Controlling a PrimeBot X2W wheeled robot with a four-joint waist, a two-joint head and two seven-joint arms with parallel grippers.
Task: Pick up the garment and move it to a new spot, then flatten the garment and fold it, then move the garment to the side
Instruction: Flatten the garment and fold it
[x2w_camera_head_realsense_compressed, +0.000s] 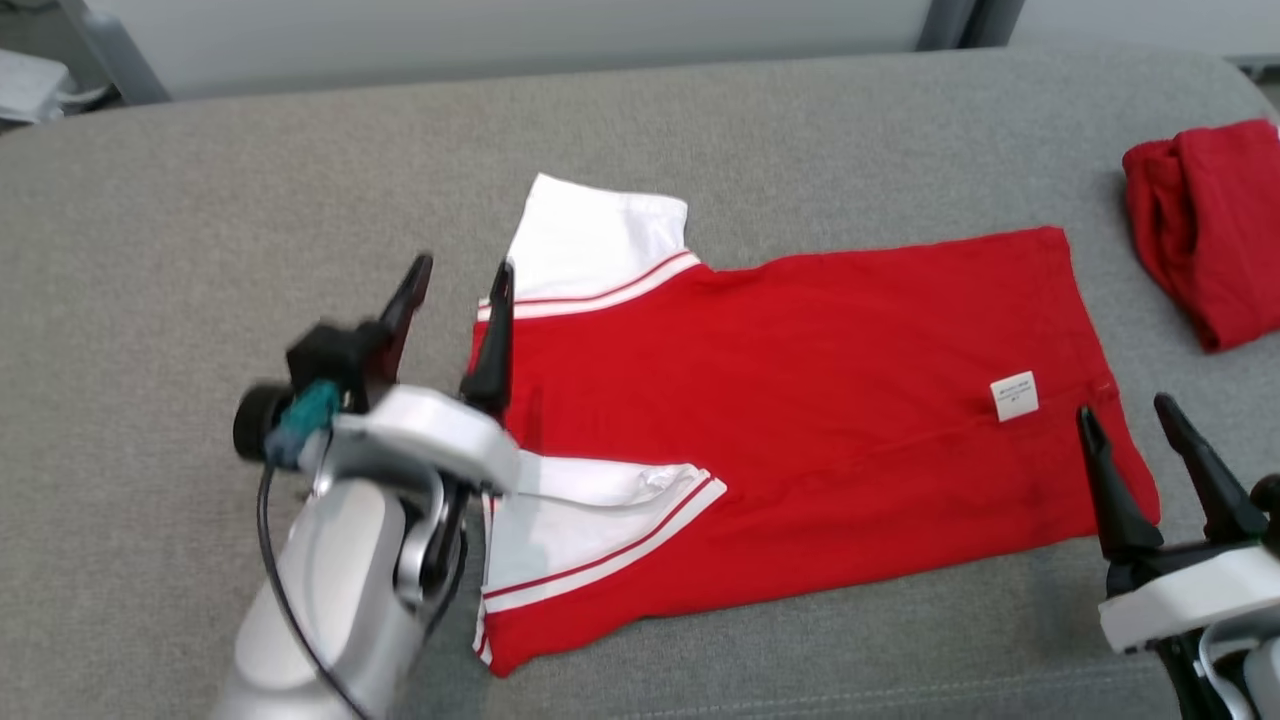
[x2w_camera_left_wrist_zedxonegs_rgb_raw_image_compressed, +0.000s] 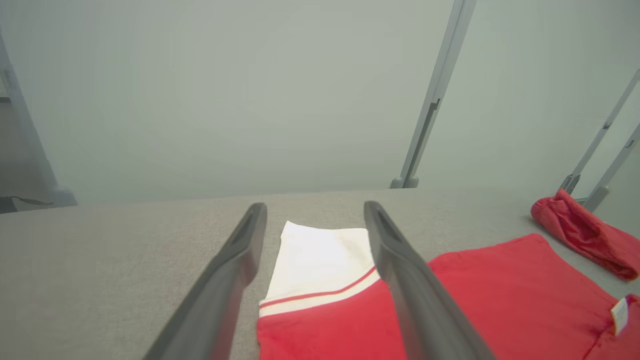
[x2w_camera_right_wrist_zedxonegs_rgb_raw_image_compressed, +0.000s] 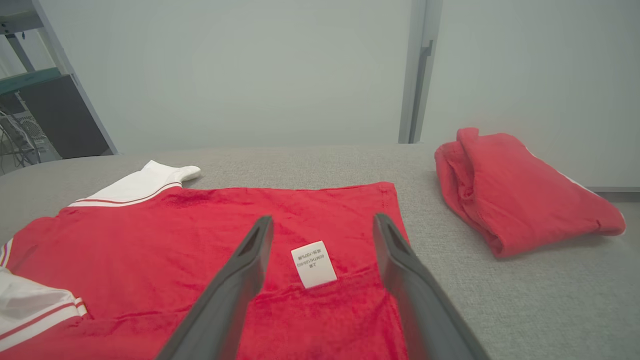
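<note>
- I see the shirt (x2w_camera_head_realsense_compressed: 800, 420) spread flat on the grey padded table (x2w_camera_head_realsense_compressed: 250, 200), roughly in the middle, with its white sleeves toward my left and its hem toward my right.
- The far sleeve (x2w_camera_head_realsense_compressed: 590, 240) sticks out onto the grey surface; the near sleeve (x2w_camera_head_realsense_compressed: 590, 530) lies folded in over the red body.
- A small white label (x2w_camera_head_realsense_compressed: 1014, 396) sits on the red cloth near the hem end.
- My left gripper (x2w_camera_head_realsense_compressed: 465, 265) hangs at the shirt's sleeve-end edge, fingers spread wide with nothing between them. In the left wrist view the far sleeve shows in the gap between them.
- Neither left finger touches the cloth.
- My right gripper (x2w_camera_head_realsense_compressed: 1125, 406) is at the near corner of the hem, fingers also wide apart and holding nothing. In the right wrist view the label lies in the gap between them.
- A second red garment (x2w_camera_head_realsense_compressed: 1215, 225), bundled up, lies on the table at the far right, apart from the shirt.
</note>
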